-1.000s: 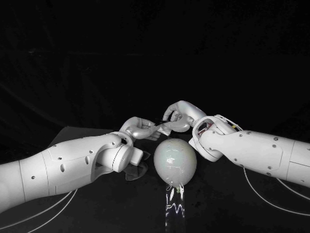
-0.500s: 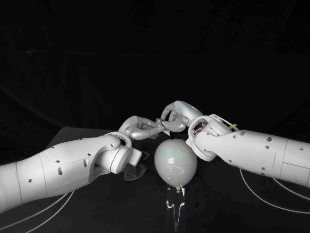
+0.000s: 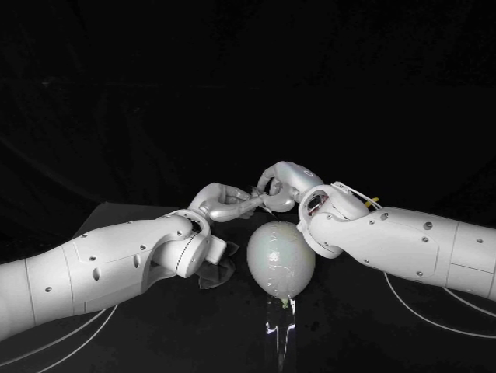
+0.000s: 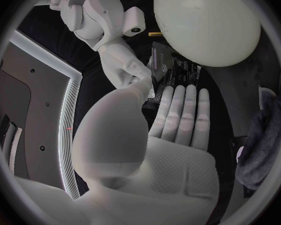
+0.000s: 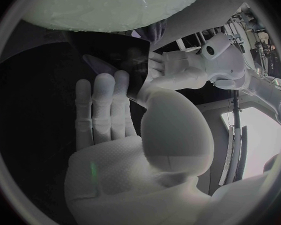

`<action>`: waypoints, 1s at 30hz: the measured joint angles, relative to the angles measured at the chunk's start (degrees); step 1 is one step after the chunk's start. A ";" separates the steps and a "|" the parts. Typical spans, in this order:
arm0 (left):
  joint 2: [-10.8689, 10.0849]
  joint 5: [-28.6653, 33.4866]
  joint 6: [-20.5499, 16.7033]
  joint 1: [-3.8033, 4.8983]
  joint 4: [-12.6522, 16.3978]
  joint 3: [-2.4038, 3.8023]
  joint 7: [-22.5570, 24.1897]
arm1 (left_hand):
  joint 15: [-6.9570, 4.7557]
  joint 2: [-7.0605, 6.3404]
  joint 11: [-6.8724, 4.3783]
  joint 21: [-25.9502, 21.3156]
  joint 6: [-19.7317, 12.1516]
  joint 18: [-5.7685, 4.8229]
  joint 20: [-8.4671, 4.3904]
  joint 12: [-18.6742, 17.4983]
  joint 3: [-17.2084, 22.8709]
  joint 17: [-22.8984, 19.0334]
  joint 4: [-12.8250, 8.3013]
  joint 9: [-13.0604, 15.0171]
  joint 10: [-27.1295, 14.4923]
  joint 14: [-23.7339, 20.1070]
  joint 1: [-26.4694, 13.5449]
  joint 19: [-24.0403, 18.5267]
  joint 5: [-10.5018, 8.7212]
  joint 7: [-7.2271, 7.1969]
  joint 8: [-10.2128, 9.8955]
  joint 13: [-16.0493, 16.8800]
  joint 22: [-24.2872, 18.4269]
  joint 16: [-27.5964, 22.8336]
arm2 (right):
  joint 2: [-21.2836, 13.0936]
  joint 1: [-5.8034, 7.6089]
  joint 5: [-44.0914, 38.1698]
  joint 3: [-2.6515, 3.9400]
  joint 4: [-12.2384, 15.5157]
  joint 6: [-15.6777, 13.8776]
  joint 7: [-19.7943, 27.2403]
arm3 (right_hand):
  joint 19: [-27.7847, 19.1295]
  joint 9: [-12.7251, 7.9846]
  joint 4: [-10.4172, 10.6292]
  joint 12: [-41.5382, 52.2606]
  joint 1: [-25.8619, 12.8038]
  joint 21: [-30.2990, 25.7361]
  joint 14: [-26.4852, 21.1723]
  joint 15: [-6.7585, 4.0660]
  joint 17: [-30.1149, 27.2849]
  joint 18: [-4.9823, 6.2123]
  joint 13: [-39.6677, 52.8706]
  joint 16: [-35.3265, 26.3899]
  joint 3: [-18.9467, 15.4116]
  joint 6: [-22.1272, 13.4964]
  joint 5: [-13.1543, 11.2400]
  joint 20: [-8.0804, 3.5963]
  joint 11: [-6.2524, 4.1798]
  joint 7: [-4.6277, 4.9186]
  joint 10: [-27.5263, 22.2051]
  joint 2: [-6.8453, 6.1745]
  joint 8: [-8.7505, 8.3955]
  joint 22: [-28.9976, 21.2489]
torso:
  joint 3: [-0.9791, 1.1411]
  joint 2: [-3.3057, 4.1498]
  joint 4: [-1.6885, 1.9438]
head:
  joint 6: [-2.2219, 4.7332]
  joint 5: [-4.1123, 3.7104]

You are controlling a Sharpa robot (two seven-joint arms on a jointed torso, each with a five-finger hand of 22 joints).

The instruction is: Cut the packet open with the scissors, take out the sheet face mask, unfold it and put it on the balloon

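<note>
Arms: the left arm (image 3: pixel 103 268) and the right arm (image 3: pixel 416 245) come in from either side and meet just behind the balloon. This is probably so that both hands can work on one small thing.
Balloon: the pale balloon (image 3: pixel 280 260) stands knot-down between the two forearms. Placed just below the hands, it seems ready to take the mask.
Left hand: the left hand (image 4: pixel 178 120) has its fingers straight under the packet's edge and its thumb brought in over it. It appears to grip the packet.
Right hand: the right hand (image 5: pixel 103 115) has its fingertips against the packet and its thumb closing toward them. It appears to pinch the same edge, right beside the left hand's hold.
Packet: the dark glossy packet (image 4: pixel 172 72) is held between the hands, close beside the balloon's far end.
Hard to tell: it is unclear whether the packet touches the balloon, whether it is cut open, or whether the mask is inside. In the head view the hands cover it. Below the knot, a thin glint (image 3: pixel 280 334) hides what holds the balloon.
</note>
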 measured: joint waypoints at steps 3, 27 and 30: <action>0.00 0.21 -0.42 0.07 -0.08 0.07 0.05 | -0.52 1.56 -0.59 0.00 1.04 -0.01 -0.18 0.76 -0.04 0.23 1.81 0.11 0.60 0.53 -1.07 0.23 0.00 0.22 0.48 0.14 0.00 0.46 | -0.14 -0.05 -0.60 -0.07 0.35 0.01 -0.28 | 0.00 -0.02 0.00 0.00 0.00 0.00 0.00 0.01 -0.02 -0.01 0.00 0.00 0.00 0.12 0.00 0.00 0.00 -0.13 0.00 0.00 0.15 0.00 | 0.01 0.00 -0.01 | -0.03 0.02; 0.22 0.73 -1.85 0.14 -0.23 0.14 -2.14 | -2.31 6.23 -3.04 0.53 4.62 0.27 -0.60 2.97 7.90 1.33 -3.80 1.18 4.91 3.21 7.68 2.69 -0.03 -2.13 3.90 -0.09 0.41 2.24 | -0.54 -0.15 -1.33 -0.14 1.47 -0.47 -0.25 | 0.00 -0.03 -0.08 0.00 -0.03 -0.01 0.11 0.14 -0.11 -0.39 0.06 -0.01 -0.10 1.56 -0.01 0.01 0.08 -1.56 0.12 -0.03 0.04 0.15 | 0.01 0.02 0.02 | -0.20 0.17; 0.23 0.66 -1.86 0.15 -0.24 0.15 -2.33 | -2.24 6.28 -3.04 0.63 4.71 0.27 -0.60 2.97 8.44 1.34 -4.34 1.44 4.91 3.28 7.73 2.69 -0.11 -2.04 4.13 -0.11 0.45 2.24 | -0.57 -0.16 -1.24 -0.15 1.58 -0.47 -0.16 | 0.00 -0.02 -0.08 0.00 -0.17 -0.01 0.18 0.21 -0.13 -0.39 0.06 -0.01 -0.10 1.57 -0.01 0.01 0.07 -1.57 0.15 -0.18 0.17 0.14 | 0.01 0.02 0.03 | -0.25 0.20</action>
